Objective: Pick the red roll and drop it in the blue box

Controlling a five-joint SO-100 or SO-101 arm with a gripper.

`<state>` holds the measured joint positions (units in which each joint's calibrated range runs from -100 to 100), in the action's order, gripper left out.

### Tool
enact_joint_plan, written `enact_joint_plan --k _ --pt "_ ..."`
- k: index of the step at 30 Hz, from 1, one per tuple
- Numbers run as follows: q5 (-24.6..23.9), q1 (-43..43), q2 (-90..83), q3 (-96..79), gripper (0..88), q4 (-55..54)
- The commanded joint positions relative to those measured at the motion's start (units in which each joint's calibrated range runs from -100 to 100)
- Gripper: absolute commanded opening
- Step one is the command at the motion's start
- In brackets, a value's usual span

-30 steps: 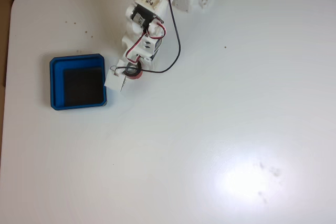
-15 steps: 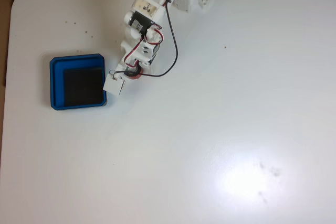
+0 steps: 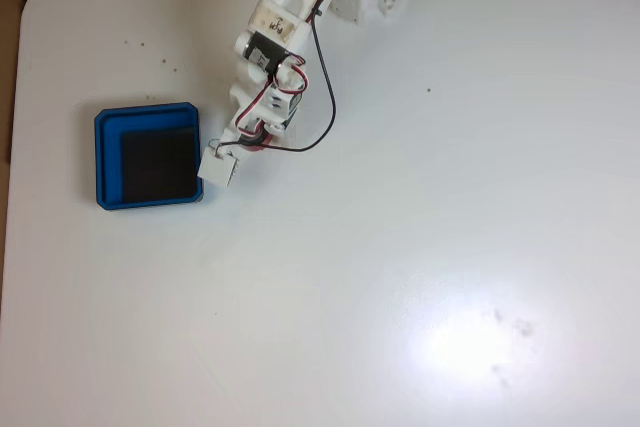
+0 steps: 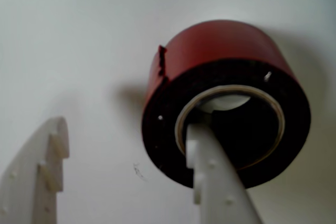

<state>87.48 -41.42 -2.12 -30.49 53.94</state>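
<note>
white table (image 3: 420, 247) with rounded corner, a few dark specks (image 3: 140, 45) near its top-left.

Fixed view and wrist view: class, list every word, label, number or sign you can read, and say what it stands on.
None can be read.
Arm: a pale sticker with dark marks, too small and blurred to read.
Red roll, blue box, table: no writing shows.

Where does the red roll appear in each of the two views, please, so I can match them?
Fixed view: the red roll peeks out under the arm's tip, right of the blue box.
Wrist view: it sits centre-right, one finger in its core.
Shared landmark: the white table.
</note>
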Motion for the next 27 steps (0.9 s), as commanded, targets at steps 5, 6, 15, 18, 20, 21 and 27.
enact_joint_plan --k 5,6,15,18,20,21,27 --pt "0.2 -0.5 2.1 3.4 20.8 -1.0" --pt "0.2 -0.5 2.0 3.4 20.8 -1.0" --pt "0.2 -0.5 2.2 3.4 20.8 -1.0" --pt "0.1 -0.5 2.2 3.4 20.7 -1.0" --pt "-0.3 -0.5 2.2 3.3 20.6 -1.0" --pt "-0.3 -0.5 2.2 3.3 20.2 -1.0" --pt "-0.4 -0.5 2.2 3.3 9.1 -1.0"
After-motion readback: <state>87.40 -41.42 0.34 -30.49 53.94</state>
